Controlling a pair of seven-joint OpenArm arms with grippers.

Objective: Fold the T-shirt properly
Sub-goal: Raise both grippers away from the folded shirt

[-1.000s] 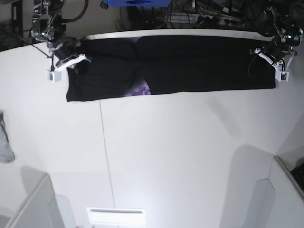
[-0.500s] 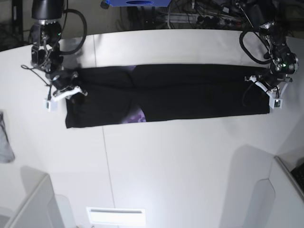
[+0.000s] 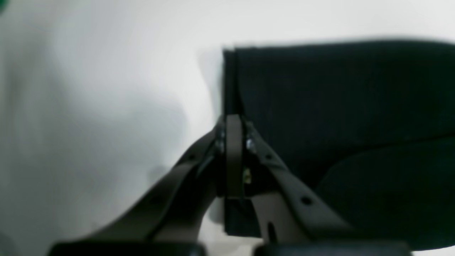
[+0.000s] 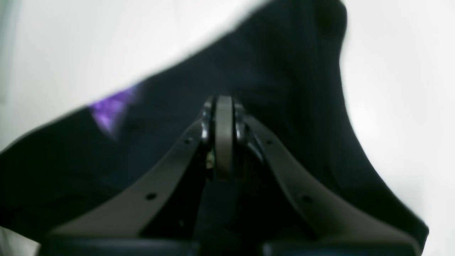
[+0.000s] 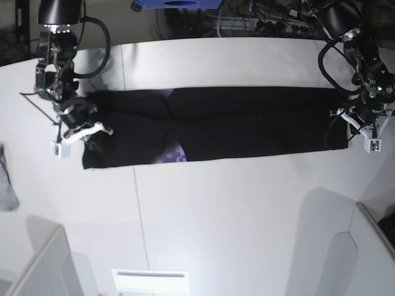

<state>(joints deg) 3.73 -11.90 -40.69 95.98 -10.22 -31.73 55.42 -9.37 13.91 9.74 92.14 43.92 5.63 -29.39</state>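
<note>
The black T-shirt [image 5: 247, 123] lies as a long folded strip across the white table [image 5: 216, 216], and a bit of purple print [image 5: 176, 152] shows at its near edge. At the base view's right end, my left gripper [image 5: 353, 126] is shut on the shirt's end. In the left wrist view its jaws [image 3: 233, 122] are pressed together at the edge of the black cloth [image 3: 337, 99]. My right gripper [image 5: 92, 129] is shut on the other end. The right wrist view has that gripper [image 4: 224, 103] closed over dark cloth [image 4: 270, 71], with purple print [image 4: 110, 110] to its left.
A small grey cloth [image 5: 6, 185] lies at the table's left edge. Grey box corners stand at the near left [image 5: 43, 265] and near right [image 5: 370, 246]. Cables and a blue object [image 5: 176, 3] sit behind the far edge.
Both grippers have moved toward the near side of the table. The shirt strip has slid with them, away from the far edge.
</note>
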